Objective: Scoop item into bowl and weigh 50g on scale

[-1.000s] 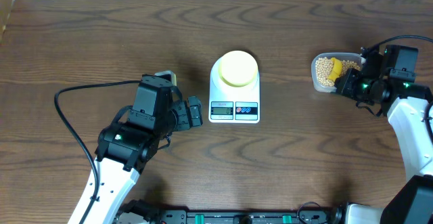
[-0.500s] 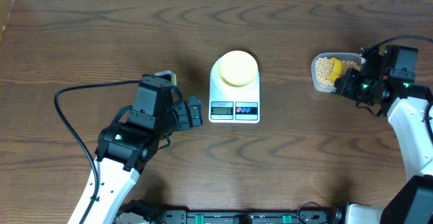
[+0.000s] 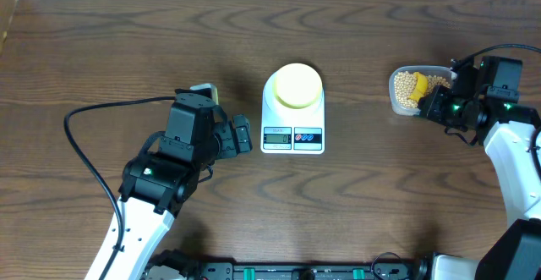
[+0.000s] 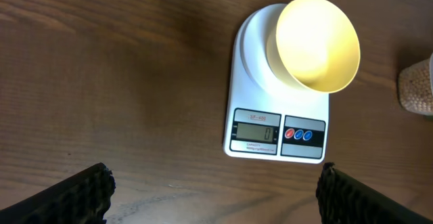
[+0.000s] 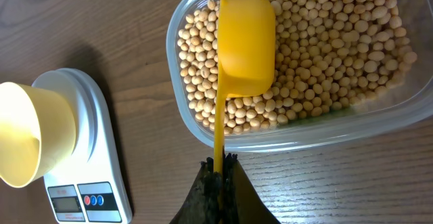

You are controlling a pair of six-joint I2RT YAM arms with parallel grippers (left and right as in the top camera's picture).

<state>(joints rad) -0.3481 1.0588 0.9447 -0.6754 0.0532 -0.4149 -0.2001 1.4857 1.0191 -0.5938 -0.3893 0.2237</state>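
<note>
The pale yellow bowl (image 3: 297, 85) stands empty on the white scale (image 3: 292, 133) at the table's centre; the left wrist view shows the bowl (image 4: 316, 45) and the scale (image 4: 277, 135) too. Tan beans (image 5: 325, 55) fill a clear tub (image 5: 196, 126) at the right (image 3: 397, 101). My right gripper (image 5: 220, 163) is shut on the handle of a bright yellow scoop (image 5: 245, 45), whose cup lies upside down on the beans. In the overhead view that gripper (image 3: 433, 104) sits at the tub's near-right side. My left gripper (image 3: 243, 136) stands open and empty, just left of the scale.
The left arm's black cable (image 3: 93, 136) loops over the table on the left. Bare wooden table (image 3: 380, 204) lies in front of the scale. In the right wrist view the scale (image 5: 88, 183) and bowl (image 5: 30, 143) appear at lower left.
The left gripper has edged slightly up and toward the back. The right gripper and scoop have not visibly moved.
</note>
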